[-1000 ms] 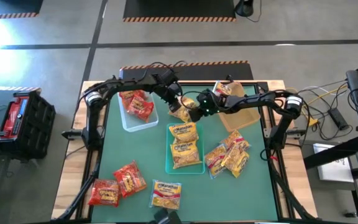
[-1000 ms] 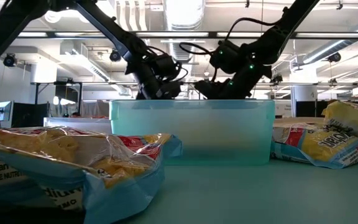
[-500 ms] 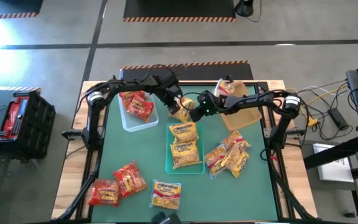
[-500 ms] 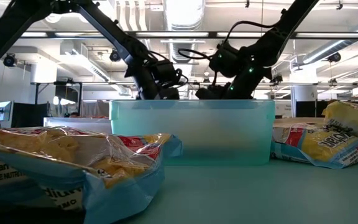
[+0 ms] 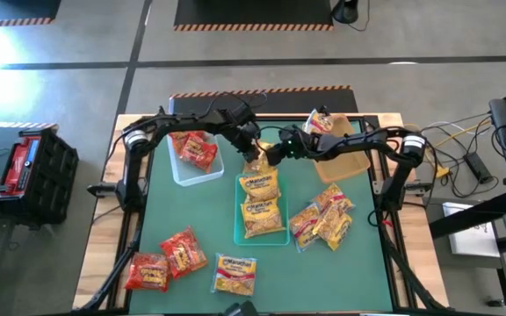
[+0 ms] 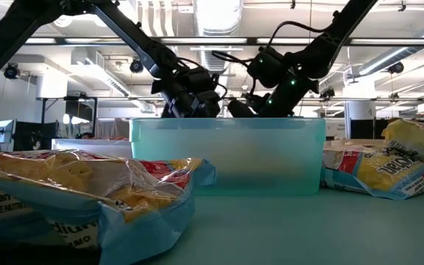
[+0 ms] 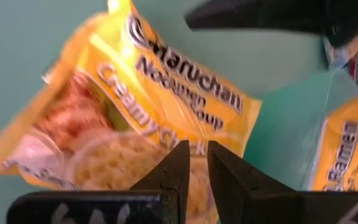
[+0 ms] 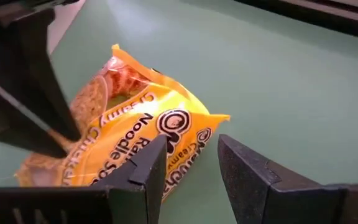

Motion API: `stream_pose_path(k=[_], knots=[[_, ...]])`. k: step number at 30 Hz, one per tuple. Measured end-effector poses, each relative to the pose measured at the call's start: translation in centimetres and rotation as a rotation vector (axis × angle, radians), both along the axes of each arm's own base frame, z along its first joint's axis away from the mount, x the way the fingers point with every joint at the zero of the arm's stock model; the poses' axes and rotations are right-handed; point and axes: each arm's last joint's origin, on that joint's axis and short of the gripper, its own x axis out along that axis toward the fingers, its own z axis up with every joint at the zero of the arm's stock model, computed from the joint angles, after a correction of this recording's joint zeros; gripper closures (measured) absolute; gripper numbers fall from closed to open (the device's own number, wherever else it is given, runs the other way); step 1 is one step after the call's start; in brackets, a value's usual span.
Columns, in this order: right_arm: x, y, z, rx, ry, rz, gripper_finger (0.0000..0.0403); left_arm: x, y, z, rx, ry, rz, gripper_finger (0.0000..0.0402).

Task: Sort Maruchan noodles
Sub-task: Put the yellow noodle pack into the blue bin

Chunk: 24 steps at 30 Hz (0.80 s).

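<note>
From my station I see the left claw (image 7: 194,163) pinching the edge of a yellow Creamy Chicken packet (image 7: 148,118) just behind the far end of the teal bin (image 5: 238,235), which holds two yellow packets (image 5: 261,204). The right claw (image 8: 190,163) also holds that same packet, its fingers partly closed on it. Elsewhere on the green tabletop (image 5: 174,207) I have red packets in the clear bin (image 5: 183,174), one packet at the tan bin (image 5: 351,163), a yellow-and-pink pile (image 5: 322,219) on the right, and loose red and yellow packets (image 5: 187,262) along the near edge.
</note>
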Motion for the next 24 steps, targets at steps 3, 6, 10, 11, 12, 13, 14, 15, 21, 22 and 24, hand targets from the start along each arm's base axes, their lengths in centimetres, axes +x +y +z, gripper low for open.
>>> stream_pose_path(k=[3,6,10,11,12,13,14,15,21,22,24], knots=[[-0.4,0.2,0.5,0.064,-0.02,-0.031,0.0271,-0.5,0.7,0.3,0.021,-0.014,0.002,0.0361],[-0.6,0.6,0.7,0.172,-0.046,-0.024,0.0271,-1.1,1.0,0.3,0.057,0.004,-0.059,0.0361],[-0.3,1.2,0.6,0.296,-0.09,0.01,0.0271,-1.4,0.8,0.2,0.113,0.018,-0.165,0.0361],[-0.2,1.4,0.5,0.311,-0.092,0.011,0.0271,-1.4,0.8,0.1,0.138,0.024,-0.181,0.0361],[-0.1,1.7,0.4,0.314,-0.088,0.017,0.0271,-1.5,0.9,0.1,0.162,0.036,-0.189,0.0361],[0.0,1.9,0.3,0.316,-0.085,0.023,0.0271,-1.5,0.9,0.1,0.185,0.047,-0.196,0.0361],[0.1,2.1,0.3,0.319,-0.083,0.027,0.0271,-1.5,1.0,0.1,0.208,0.054,-0.203,0.0361],[0.2,2.3,0.3,0.325,-0.084,0.027,0.0271,-1.6,1.1,0.0,0.232,0.063,-0.213,0.0361],[0.4,2.8,-0.2,0.344,-0.071,0.019,0.0271,-1.7,1.0,0.0,0.268,0.078,-0.26,0.0361],[0.5,2.8,-0.4,0.341,-0.067,0.015,0.0271,-1.7,1.0,0.0,0.269,0.079,-0.263,0.0361],[0.5,2.7,-0.7,0.333,-0.057,0.004,0.0271,-1.6,0.8,0.0,0.269,0.078,-0.268,0.0361]])
